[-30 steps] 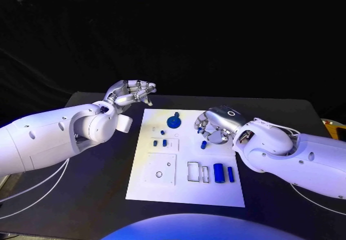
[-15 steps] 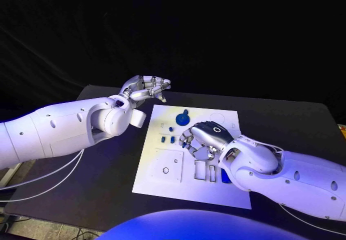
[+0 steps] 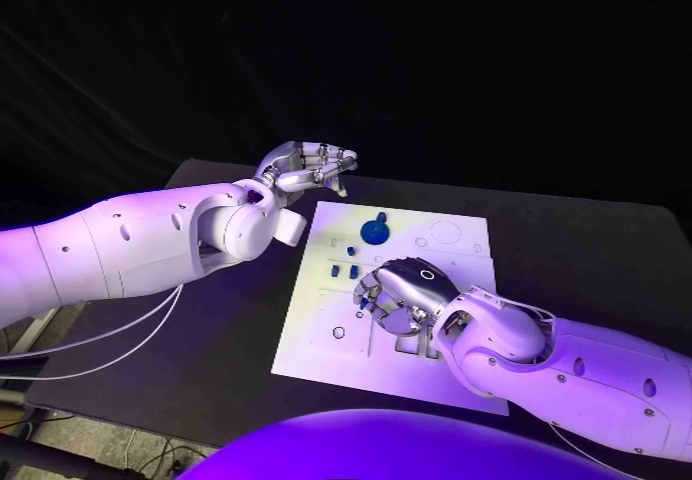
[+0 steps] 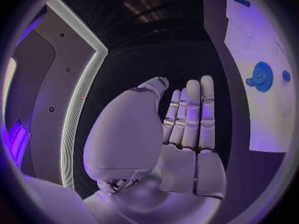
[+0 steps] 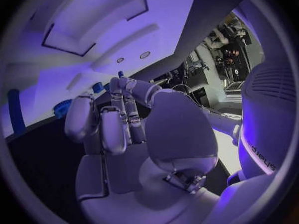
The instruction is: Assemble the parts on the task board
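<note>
black table (image 3: 216, 330), dark backdrop. head view first: white board (image 3: 325, 345) lies mid-table, long axis running away from me. my right hand (image 3: 401, 298) sits low over the board's middle, knuckles up, fingers curled down toward the plate; i can't tell from here if it pinches anything. small blue parts (image 3: 343, 270) stand in slots just beside it on the left-arm side, blue gear (image 3: 375, 232) further up the board. rectangular recesses (image 3: 418, 345) lie just under the right wrist, mostly hidden, so i can't say what is in them. left hand (image 3: 307, 166) is held up off the board's far left corner, fingers curled in, nothing seen in it, well apart from the parts. right hand is clearly the nearer one, so i judge the next pick or seat is its job.

left wrist view: left hand (image 4: 181, 134) shows fingers straight and pressed side by side, thumb alongside, palm bare. gear (image 4: 262, 76) and a small blue dot part (image 4: 286, 75) lie on the board beyond the fingertips, apart from them.

right wrist view: right hand (image 5: 118, 129) has fingers bent close together over the board (image 5: 74, 50), a small blue part pinched at their tips. a long blue part (image 5: 16, 117) lies on the board off to the finger side, gear (image 5: 62, 107) just past the fingertips. outlined recess (image 5: 93, 30) further off looks unfilled.
</note>
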### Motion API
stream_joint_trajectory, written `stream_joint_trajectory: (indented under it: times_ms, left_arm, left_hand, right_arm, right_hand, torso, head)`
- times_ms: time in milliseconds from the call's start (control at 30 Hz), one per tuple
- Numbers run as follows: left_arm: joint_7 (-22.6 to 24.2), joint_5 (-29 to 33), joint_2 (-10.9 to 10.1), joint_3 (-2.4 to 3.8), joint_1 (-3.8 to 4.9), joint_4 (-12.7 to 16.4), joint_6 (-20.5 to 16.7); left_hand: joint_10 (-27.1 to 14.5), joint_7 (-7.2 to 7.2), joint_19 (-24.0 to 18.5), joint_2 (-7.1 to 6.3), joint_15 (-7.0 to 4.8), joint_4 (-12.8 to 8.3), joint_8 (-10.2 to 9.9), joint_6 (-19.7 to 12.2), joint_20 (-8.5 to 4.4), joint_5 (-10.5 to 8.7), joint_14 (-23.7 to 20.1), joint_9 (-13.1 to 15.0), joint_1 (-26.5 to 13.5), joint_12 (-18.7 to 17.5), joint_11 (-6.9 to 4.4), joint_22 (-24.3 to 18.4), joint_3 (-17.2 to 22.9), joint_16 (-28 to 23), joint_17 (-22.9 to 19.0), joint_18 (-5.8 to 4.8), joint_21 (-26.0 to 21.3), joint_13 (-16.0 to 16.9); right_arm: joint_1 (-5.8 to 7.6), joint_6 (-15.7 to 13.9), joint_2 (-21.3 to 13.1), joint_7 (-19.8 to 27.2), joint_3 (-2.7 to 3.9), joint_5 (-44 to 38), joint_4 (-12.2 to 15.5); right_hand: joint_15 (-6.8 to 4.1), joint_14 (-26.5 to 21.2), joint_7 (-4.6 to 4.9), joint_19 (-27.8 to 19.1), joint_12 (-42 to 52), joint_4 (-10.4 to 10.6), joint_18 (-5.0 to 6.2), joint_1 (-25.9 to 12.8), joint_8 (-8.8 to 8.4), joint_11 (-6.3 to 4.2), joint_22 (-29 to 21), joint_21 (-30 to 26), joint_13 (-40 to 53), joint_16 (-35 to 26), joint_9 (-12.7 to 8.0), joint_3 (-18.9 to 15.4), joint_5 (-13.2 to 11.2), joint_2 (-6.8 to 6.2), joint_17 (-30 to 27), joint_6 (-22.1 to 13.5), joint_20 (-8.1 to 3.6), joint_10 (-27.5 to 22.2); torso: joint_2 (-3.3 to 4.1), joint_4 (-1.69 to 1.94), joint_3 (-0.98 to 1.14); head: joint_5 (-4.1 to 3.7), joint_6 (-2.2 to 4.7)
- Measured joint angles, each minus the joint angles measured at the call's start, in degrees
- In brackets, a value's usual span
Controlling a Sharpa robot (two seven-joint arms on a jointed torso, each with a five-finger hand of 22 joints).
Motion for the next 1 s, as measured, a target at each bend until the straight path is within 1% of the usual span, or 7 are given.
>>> stream_joint_trajectory:
  times_ms: [267, 333, 633, 1000]
  left_arm:
    - [-0.03, 0.02, 0.05, 0.0, 0.01, 0.0, 0.0]
    - [-0.03, 0.03, 0.05, 0.0, 0.01, -0.01, 0.01]
    - [-0.05, 0.06, 0.02, 0.0, 0.0, -0.02, 0.03]
    - [-0.1, 0.08, -0.01, 0.0, 0.0, -0.05, 0.04]
  left_hand:
    - [0.0, 0.0, 0.0, 0.0, 0.0, 0.0, 0.0, 0.0, 0.0, 0.0, 0.0, 0.0, 0.0, 0.0, -0.01, -0.01, 0.0, 0.0, 0.0, 0.0, 0.0, 0.0]
    - [-0.21, 0.0, 0.0, 0.0, 0.0, 0.0, 0.0, 0.0, 0.0, 0.0, 0.0, 0.0, 0.0, 0.0, -0.21, -0.01, 0.0, 0.0, 0.0, 0.0, 0.0, 0.0]
    - [-0.2, 0.0, 0.0, 0.0, 0.0, 0.0, 0.0, 0.0, 0.0, 0.0, 0.0, 0.0, 0.0, -0.01, -0.21, -0.01, 0.0, 0.0, 0.01, 0.0, 0.0, 0.0]
    - [-0.2, 0.0, 0.0, 0.0, 0.0, 0.0, 0.23, 0.0, 0.0, 0.0, 0.0, 0.08, 0.0, -0.01, -0.21, -0.01, 0.0, 0.0, 0.01, 0.0, 0.0, 0.01]
  right_arm:
    - [-0.34, 0.09, 0.38, 0.13, -0.12, -0.03, -0.87]
    - [-0.39, 0.16, 0.42, 0.17, -0.15, -0.04, -0.97]
    - [-0.67, 0.54, 0.98, 0.37, -0.22, -0.05, -1.74]
    - [-0.84, 0.95, 1.21, 0.57, -0.29, -0.05, -1.86]
  right_hand:
    - [0.0, 0.0, 0.04, 0.4, -0.01, 0.13, -0.01, -0.02, -0.06, -0.05, 1.23, 0.91, 0.03, 0.0, 0.13, -0.15, -0.14, -0.02, -0.2, 0.04, 0.14, -0.05]
    - [0.0, 0.0, 0.04, 0.4, -0.01, 0.16, -0.01, -0.02, -0.07, -0.14, 1.27, 0.91, 0.03, 0.0, 0.18, -0.19, -0.14, -0.02, -0.2, 0.04, 0.14, -0.14]
    - [0.0, 0.0, 0.03, 0.4, -0.09, 0.1, -0.01, -0.02, 0.07, -0.17, 1.34, 0.9, 0.07, 0.0, 0.29, -0.25, -0.26, -0.03, -0.35, 0.03, 0.14, -0.17]
    - [0.0, 0.0, -0.03, 0.4, -0.22, 0.09, 0.0, -0.03, 0.07, -0.16, 1.41, 0.9, 0.14, 0.0, 0.28, -0.26, -0.48, -0.04, -0.5, -0.03, 0.14, -0.16]
  torso:
    - [0.02, 0.05, -0.02]
    - [0.02, 0.05, -0.05]
    - [0.0, 0.05, -0.05]
    - [0.0, 0.06, -0.05]
  head:
    - [0.18, -0.12]
    - [0.21, -0.12]
    - [0.32, -0.12]
    - [0.4, -0.13]
